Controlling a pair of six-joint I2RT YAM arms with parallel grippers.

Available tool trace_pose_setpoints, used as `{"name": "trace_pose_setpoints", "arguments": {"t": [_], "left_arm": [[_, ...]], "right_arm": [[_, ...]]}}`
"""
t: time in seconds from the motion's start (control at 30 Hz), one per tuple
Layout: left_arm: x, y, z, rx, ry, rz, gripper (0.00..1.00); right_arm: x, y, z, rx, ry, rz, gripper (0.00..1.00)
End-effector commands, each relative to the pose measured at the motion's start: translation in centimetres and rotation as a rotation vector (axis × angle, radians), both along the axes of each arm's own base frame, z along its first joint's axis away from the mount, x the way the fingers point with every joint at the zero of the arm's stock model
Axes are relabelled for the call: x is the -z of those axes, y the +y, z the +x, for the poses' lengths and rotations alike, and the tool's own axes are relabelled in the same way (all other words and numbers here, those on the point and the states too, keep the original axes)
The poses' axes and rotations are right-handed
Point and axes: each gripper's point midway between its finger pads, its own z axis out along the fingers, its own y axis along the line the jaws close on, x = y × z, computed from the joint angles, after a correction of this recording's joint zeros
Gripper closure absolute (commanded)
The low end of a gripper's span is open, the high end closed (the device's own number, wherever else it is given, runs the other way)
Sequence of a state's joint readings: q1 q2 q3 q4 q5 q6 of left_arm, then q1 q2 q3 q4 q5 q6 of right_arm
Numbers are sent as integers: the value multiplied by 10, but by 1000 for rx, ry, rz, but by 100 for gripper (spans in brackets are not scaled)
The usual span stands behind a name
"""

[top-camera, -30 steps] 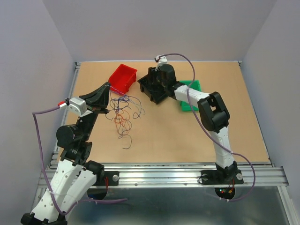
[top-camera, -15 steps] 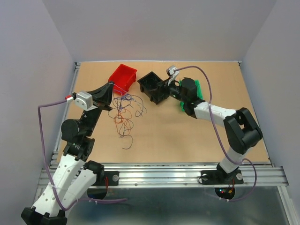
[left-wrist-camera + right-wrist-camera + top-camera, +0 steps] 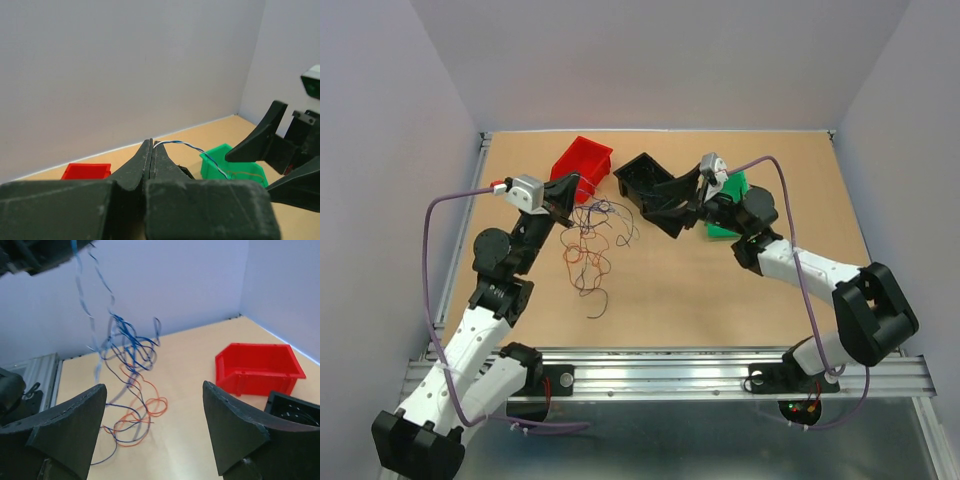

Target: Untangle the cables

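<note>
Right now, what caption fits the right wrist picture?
Open right hand facing dangling blue and orange cables, red bin nearby.

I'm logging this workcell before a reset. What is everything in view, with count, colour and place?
cables: one loose tangle; blue, purple, orange and dark strands; on the table left of centre, top strands hanging from the left claw
red bin: one, red, back of the table, left of centre
black bin: one, black, just right of the red bin
green bin: one, green, right of the black bin, partly hidden by the right arm
table: one, tan, under everything
left claw: one, black, shut on a blue-and-white strand of the cables, above the tangle
right claw: one, black, open, beside the black bin, facing the tangle
</note>
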State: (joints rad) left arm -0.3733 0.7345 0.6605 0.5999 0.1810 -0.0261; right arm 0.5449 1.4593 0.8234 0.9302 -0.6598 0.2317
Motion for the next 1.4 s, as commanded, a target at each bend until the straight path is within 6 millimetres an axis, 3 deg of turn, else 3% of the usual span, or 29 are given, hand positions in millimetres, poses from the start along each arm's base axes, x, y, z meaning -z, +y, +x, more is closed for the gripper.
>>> {"name": "trace_pose_setpoints", "arguments": {"t": [0.0,0.2,0.53,0.8,1.0,1.1,1.13,1.17,1.2,1.23,1.27,1.33,1.37], "left_arm": [[-34,-3,-12,36,-111,-12,100],[-26,-14,-6,75,-88,13,100],[3,-54,5,184,-18,97,100],[16,-85,-5,279,-10,169,100],[21,-106,-26,389,-46,225,100],[24,-113,-34,435,-56,245,96],[25,-115,-36,447,-58,254,86],[25,-116,-37,457,-63,261,77],[28,-118,-40,473,-68,280,51],[28,-118,-39,472,-69,283,50],[25,-113,-33,430,-59,271,23],[18,-104,-28,367,-51,243,4],[16,-97,-22,317,-44,230,2]], "right_arm": [[-24,4,-28,-108,-84,64,19],[-28,15,-34,-155,-106,77,20],[-32,32,-28,-137,-115,91,21],[-28,40,-20,-119,-87,98,25],[-26,47,-16,-125,-71,99,35],[-29,48,-18,-134,-63,104,69],[-30,47,-19,-132,-57,110,90],[-32,46,-19,-127,-56,114,98],[-34,43,-22,-125,-58,120,100],[-37,40,-23,-117,-61,126,100],[-39,37,-25,-110,-62,130,99],[-44,26,-28,-64,-58,151,99],[-46,22,-29,-41,-57,161,99]]}}
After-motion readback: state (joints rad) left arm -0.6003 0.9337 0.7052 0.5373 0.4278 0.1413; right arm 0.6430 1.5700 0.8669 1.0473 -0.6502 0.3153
